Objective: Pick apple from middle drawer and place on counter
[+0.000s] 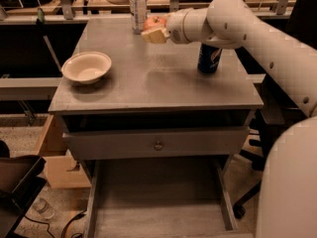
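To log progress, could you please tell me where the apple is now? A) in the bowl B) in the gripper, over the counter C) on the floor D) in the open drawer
B: the gripper holds the apple over the back of the counter, by the bottle.
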`<state>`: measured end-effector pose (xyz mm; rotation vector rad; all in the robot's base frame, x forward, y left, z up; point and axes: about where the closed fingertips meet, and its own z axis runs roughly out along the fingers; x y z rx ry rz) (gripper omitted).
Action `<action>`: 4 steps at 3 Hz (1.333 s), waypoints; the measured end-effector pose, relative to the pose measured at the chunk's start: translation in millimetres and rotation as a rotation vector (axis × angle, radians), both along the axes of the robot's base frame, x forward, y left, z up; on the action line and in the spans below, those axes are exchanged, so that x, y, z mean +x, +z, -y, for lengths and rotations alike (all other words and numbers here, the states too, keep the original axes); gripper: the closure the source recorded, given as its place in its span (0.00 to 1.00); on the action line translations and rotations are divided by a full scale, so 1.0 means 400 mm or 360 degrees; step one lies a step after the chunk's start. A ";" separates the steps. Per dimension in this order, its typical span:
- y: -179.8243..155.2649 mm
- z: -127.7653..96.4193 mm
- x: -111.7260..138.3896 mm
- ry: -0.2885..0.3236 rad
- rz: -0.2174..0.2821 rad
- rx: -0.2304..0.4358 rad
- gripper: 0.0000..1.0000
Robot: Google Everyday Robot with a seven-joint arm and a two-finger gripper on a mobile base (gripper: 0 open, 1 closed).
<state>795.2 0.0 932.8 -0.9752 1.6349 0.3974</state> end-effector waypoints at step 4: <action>-0.174 -0.060 0.075 -0.0010 -0.0280 0.0107 0.82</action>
